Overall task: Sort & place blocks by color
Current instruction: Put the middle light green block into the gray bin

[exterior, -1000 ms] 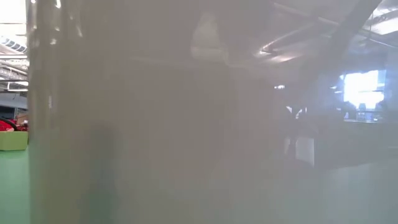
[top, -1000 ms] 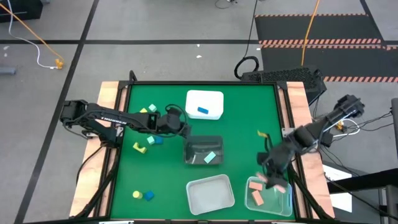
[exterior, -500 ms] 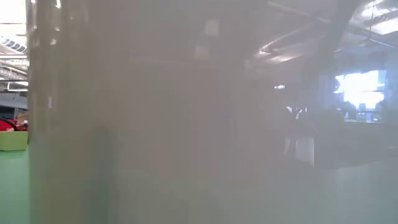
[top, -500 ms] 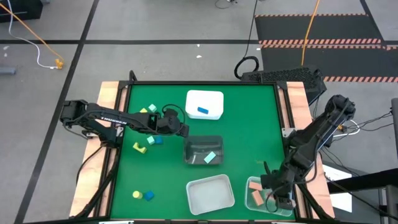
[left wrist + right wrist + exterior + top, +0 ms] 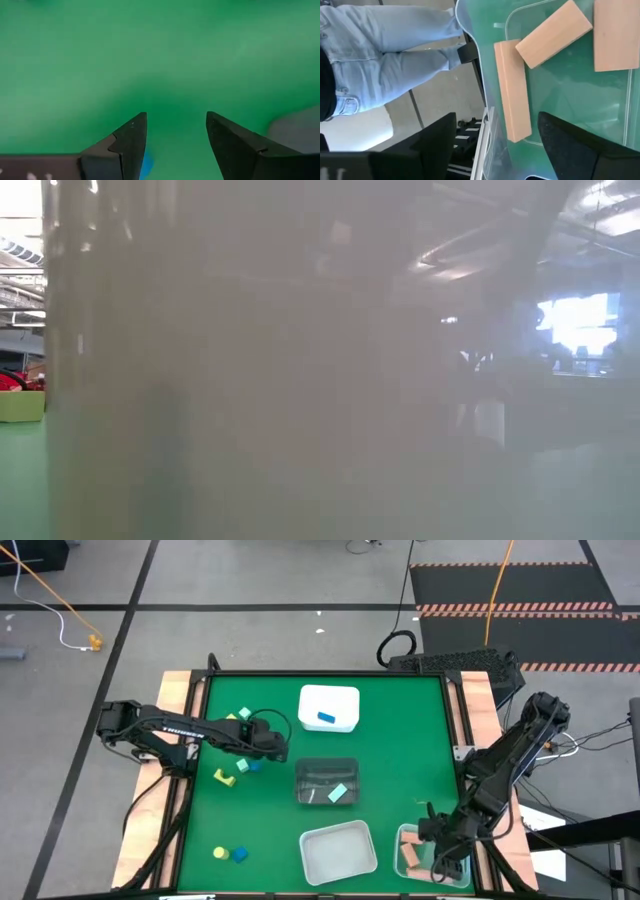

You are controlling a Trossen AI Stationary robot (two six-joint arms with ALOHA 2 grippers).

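Note:
Loose blocks lie at the table's left: mint green (image 5: 243, 715), yellow (image 5: 231, 718), blue (image 5: 253, 765) and a yellow bar (image 5: 222, 777). A yellow (image 5: 220, 853) and a blue block (image 5: 239, 855) lie near the front. My left gripper (image 5: 280, 743) (image 5: 176, 116) stands open over bare green table by the left group, with a sliver of blue (image 5: 146, 164) beside one finger. My right gripper (image 5: 440, 865) (image 5: 497, 115) hangs open over the clear tub (image 5: 432, 837), where three salmon blocks (image 5: 512, 90) lie on the floor. The low view shows mostly a cloudy tub wall.
A white tub (image 5: 345, 695) at the back holds a blue block (image 5: 326, 718). A dark tub (image 5: 310, 772) at the middle holds a mint block (image 5: 338, 793). A pale tub (image 5: 338, 852) stands at the front. A person in jeans (image 5: 385, 45) stands beyond the table's edge.
My right gripper has gone toward the near edge and down over the clear tub. The salmon block it carried now lies in the tub. My left gripper has drawn back toward the table's left, away from the dark tub.

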